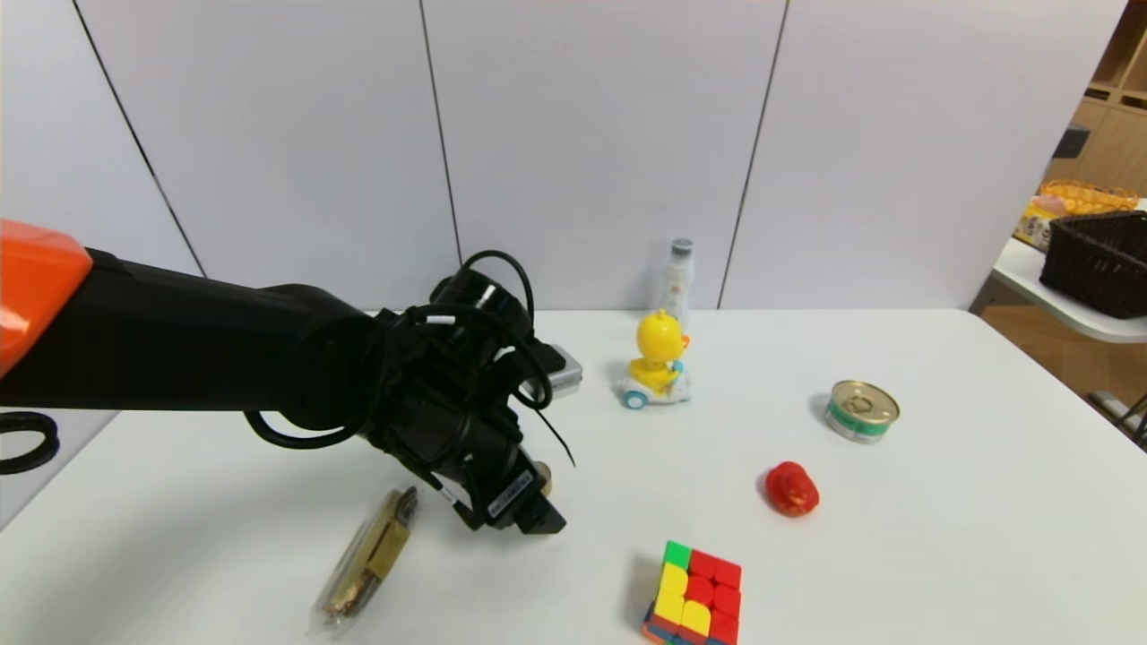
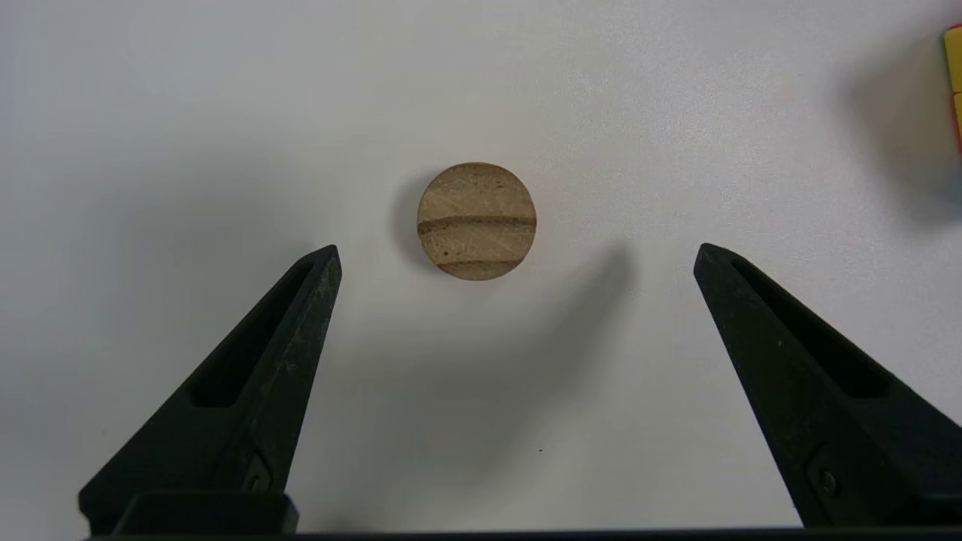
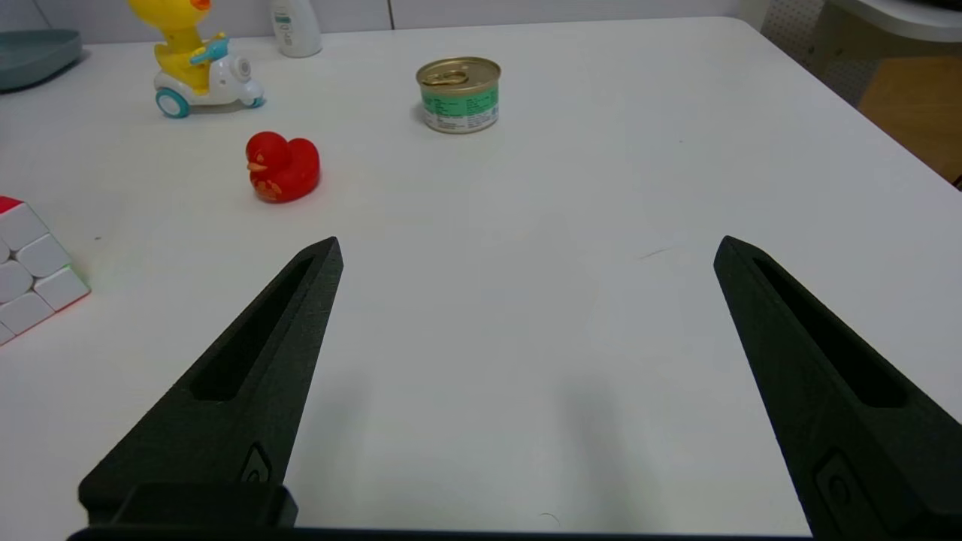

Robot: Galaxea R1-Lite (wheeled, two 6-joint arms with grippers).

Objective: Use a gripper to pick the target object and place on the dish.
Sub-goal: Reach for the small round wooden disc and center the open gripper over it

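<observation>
I see the knob lying flat on the white table, under my left gripper, whose fingers are spread wide, one on each side, not touching it. From the head it is nearly hidden behind that gripper. My right gripper is wide open over bare table; the dish is cut off, near the grey wall.
</observation>
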